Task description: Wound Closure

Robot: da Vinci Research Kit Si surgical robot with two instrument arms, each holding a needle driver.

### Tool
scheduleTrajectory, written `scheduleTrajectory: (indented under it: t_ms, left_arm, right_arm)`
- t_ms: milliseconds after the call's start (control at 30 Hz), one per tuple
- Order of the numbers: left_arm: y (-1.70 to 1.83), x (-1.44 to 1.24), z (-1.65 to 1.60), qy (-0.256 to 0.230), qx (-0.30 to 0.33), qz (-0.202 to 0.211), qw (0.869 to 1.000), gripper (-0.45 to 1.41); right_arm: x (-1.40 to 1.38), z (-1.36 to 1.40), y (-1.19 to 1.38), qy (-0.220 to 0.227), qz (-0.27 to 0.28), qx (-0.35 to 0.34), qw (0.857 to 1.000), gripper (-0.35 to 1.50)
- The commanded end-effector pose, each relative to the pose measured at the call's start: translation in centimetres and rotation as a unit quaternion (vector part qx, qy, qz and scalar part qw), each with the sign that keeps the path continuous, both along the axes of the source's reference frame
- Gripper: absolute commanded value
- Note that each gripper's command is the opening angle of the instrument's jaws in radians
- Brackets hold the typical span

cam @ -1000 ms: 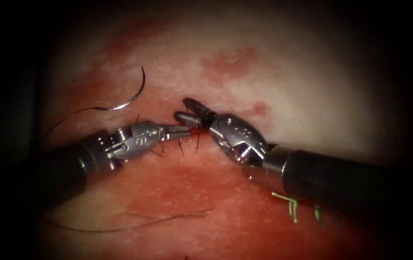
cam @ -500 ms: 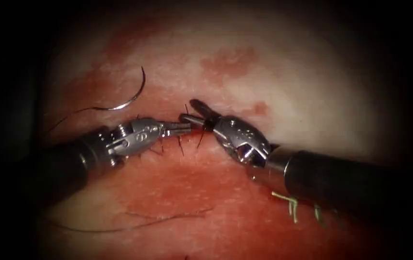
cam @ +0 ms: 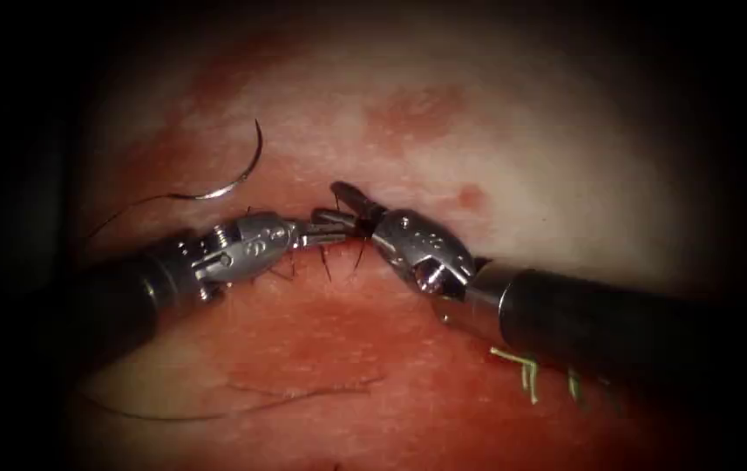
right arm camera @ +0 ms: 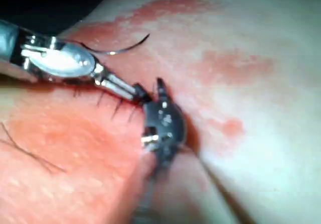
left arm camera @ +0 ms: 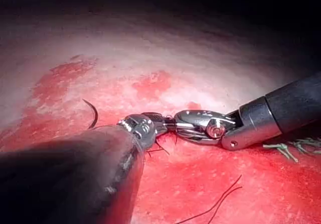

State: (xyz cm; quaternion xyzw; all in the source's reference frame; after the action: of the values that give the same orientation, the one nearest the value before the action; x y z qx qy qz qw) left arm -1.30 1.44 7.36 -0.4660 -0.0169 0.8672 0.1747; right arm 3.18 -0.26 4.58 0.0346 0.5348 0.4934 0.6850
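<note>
While the curved steel needle (cam: pixel 232 179) lies loose on the pale pork tissue (cam: pixel 565 174) left of the cut, neither tool holds it. Left driver (cam: pixel 331 227) pinched on dark suture thread (cam: pixel 328 262). Right driver (cam: pixel 338 202) jaws spread wide, empty.

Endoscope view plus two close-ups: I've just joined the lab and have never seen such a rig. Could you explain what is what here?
Two robot arms practise stitching a cut in pork belly, the tissue. The wide picture comes from an endoscope above; the others come from cameras near each arm's wrist. The left tool, jaws shut, meets the right tool, jaws open, among short thread ends. Whether the left one pinches thread I cannot tell. The curved needle lies free on the tissue, left of them, its thread trailing; neither tool holds it.
</note>
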Motion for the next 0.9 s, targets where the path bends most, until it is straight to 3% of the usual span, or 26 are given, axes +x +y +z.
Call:
scheduleTrajectory:
  t_ms: [33, 67, 500, 900]
  left_arm:
    - [0.04, -0.05, 0.04, 0.0, -0.001, 0.0, 1.0, -0.45]
    - [0.03, -0.05, 0.04, 0.0, -0.001, 0.0, 1.0, -0.45]
    - [0.06, 0.09, 0.02, 0.004, 0.006, -0.005, 1.0, -0.45]
    - [0.43, 0.37, 0.09, 0.028, 0.027, -0.03, 0.999, -0.45]
  right_arm:
    - [0.09, 0.03, 0.0, 0.005, -0.007, 0.001, 1.0, -0.11]
    - [0.09, 0.03, 0.0, 0.011, -0.016, 0.002, 1.0, -0.35]
    - [0.06, -0.2, -0.07, 0.009, -0.017, 0.009, 1.0, -0.35]
    - [-0.02, -0.41, -0.19, 0.003, -0.007, 0.007, 1.0, -0.35]
